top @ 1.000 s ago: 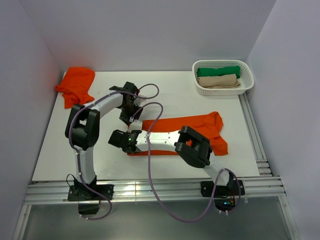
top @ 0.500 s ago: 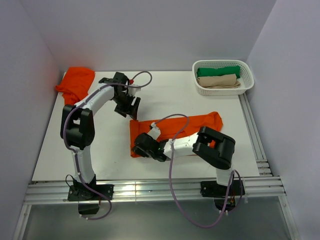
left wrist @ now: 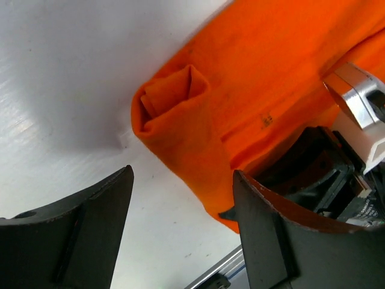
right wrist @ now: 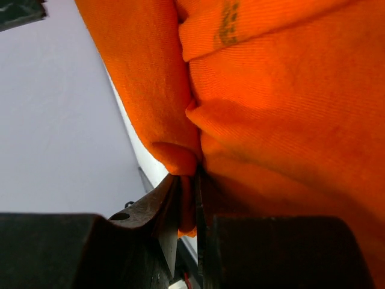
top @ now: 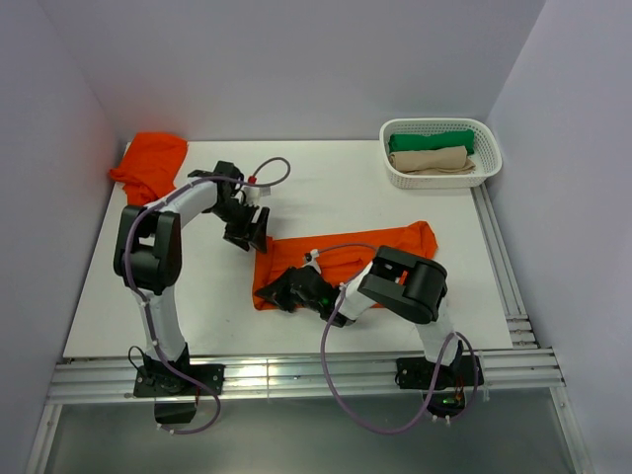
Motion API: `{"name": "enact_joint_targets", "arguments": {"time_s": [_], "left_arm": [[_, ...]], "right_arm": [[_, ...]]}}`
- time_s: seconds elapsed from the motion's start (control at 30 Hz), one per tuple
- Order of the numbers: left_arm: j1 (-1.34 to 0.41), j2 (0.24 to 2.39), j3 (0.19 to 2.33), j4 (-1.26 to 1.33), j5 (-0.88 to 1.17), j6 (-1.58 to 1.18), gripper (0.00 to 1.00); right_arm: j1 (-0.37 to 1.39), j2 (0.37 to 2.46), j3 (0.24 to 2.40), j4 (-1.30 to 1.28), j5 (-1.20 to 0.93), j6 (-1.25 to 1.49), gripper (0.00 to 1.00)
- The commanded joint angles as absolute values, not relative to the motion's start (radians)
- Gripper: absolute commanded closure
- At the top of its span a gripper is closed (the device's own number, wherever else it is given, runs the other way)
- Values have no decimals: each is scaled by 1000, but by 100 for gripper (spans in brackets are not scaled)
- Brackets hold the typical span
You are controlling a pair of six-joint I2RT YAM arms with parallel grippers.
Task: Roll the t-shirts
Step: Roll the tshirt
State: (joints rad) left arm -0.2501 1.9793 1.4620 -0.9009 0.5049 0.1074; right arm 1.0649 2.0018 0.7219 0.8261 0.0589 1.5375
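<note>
Here, the right claw (right wrist: pixel 186 198) is pinched nearly closed on a fold of the orange tee (top: pixel 385 249), a thin edge of cloth caught between its two dark fingers (right wrist: pixel 162 211). It grips low at the shirt's left end, close to the table. The left claw (left wrist: pixel 180 223) hangs just above that same end with its jaws spread wide and nothing between them; a small tuck of cloth bulges up at the corner below it.

The tee lies folded into a long band across the middle of the table (top: pixel 336 183), running from the two claws toward the right side. Rolling looks barely begun, if at all. To do it well, the right claw would likely need to hold its edge taut and turn it over squarely, while the left comes down on the far corner so both ends of the roll advance together; the bunched corner could make the roll lopsided unless flattened or gathered in first.

A second orange tee (top: pixel 150 166) lies crumpled at the far left corner, well apart. A white basket (top: pixel 492 158) sits at the far right corner, holding a green roll (top: pixel 431 141) and a beige roll (top: pixel 433 161). The surface is white, enclosed by plain pale walls (top: pixel 296 59).
</note>
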Motion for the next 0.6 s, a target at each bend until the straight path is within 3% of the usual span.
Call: {"name": "enact_joint_targets", "arguments": {"time_s": [0.0, 0.17, 0.33, 0.37, 0.47, 0.5, 0.57], "left_arm": [[-253, 1996, 1450, -809, 545, 72, 28], [-262, 2032, 1486, -795, 471, 20, 34], [-313, 2033, 1497, -813, 315, 8, 62], [-321, 2025, 1500, -822, 280, 3, 72], [-339, 2017, 1514, -841, 230, -26, 84], [-348, 2016, 1516, -850, 200, -25, 90], [-356, 2013, 1525, -862, 170, -21, 96]], "right_arm": [[1062, 2029, 706, 887, 17, 1559, 92], [1060, 2025, 713, 858, 20, 1557, 92], [1063, 1974, 758, 700, 49, 1496, 90], [1063, 1961, 787, 598, 66, 1483, 84], [1080, 1912, 854, 372, 141, 1436, 70], [1086, 1901, 874, 318, 164, 1424, 62], [1104, 1878, 946, 144, 230, 1401, 56]]}}
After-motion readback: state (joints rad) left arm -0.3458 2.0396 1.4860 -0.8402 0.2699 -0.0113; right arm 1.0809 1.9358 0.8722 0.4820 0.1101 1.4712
